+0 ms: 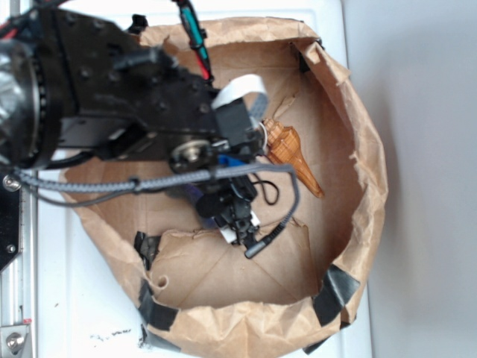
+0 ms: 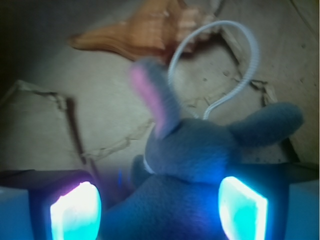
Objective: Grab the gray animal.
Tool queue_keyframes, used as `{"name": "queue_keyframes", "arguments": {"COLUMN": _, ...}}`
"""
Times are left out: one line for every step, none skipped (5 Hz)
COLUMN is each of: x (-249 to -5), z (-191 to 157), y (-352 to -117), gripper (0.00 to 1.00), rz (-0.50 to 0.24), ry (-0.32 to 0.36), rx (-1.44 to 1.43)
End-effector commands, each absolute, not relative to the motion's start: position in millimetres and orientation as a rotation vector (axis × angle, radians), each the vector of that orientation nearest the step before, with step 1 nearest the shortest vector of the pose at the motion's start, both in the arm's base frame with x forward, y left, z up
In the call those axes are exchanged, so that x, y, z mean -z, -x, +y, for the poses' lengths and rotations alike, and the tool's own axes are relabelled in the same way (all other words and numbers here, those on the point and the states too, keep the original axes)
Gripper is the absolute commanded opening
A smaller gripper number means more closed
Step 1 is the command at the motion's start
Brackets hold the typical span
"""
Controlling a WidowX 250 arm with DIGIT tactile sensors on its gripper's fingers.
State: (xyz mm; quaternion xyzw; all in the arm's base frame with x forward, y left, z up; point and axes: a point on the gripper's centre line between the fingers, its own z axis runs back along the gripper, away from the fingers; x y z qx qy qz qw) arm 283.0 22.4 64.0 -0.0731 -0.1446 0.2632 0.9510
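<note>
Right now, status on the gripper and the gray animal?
Gripper down in paper bag, fingers straddling gray animal. Closure unclear. Seashell beyond; looped cable over toy.

An orange-brown seashell lies in the paper-lined bin.

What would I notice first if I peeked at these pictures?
Up close, a fuzzy gray animal with a pink ear sits between the gripper and its two glowing blue fingers. Behind it lies an orange seashell. From above, a big black robot arm reaches into a crumpled brown paper bag.
</note>
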Motion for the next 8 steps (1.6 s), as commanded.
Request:
{"name": "queue_keyframes", "arguments": {"x": -42.3, "z": 26.9, "y": -285.4, "gripper": 1.00, "rz": -0.354, "ry": 0.076, "rx": -0.546}}
{"name": "queue_keyframes", "arguments": {"x": -35.4, "z": 21.9, "y": -281.2, "gripper": 0.00, "rz": -0.374, "ry": 0.070, "rx": -0.546}}
{"name": "queue_keyframes", "arguments": {"x": -40.0, "z": 19.4, "y": -279.7, "gripper": 0.00, "rz": -0.383, "ry": 0.073, "rx": -0.543}}
{"name": "queue_keyframes", "arguments": {"x": -57.4, "z": 16.4, "y": -275.3, "gripper": 0.00, "rz": -0.385, "ry": 0.097, "rx": -0.532}}
{"name": "queue_keyframes", "arguments": {"x": -90.9, "z": 10.8, "y": -269.8, "gripper": 0.00, "rz": -0.342, "ry": 0.144, "rx": -0.499}}
{"name": "queue_keyframes", "arguments": {"x": -131.9, "z": -5.5, "y": -265.0, "gripper": 0.00, "rz": -0.307, "ry": 0.151, "rx": -0.494}}
{"name": "queue_keyframes", "arguments": {"x": -162.0, "z": -17.0, "y": -263.7, "gripper": 0.00, "rz": -0.309, "ry": 0.138, "rx": -0.464}}
{"name": "queue_keyframes", "arguments": {"x": -175.7, "z": -21.7, "y": -275.0, "gripper": 0.00, "rz": -0.304, "ry": 0.140, "rx": -0.477}}
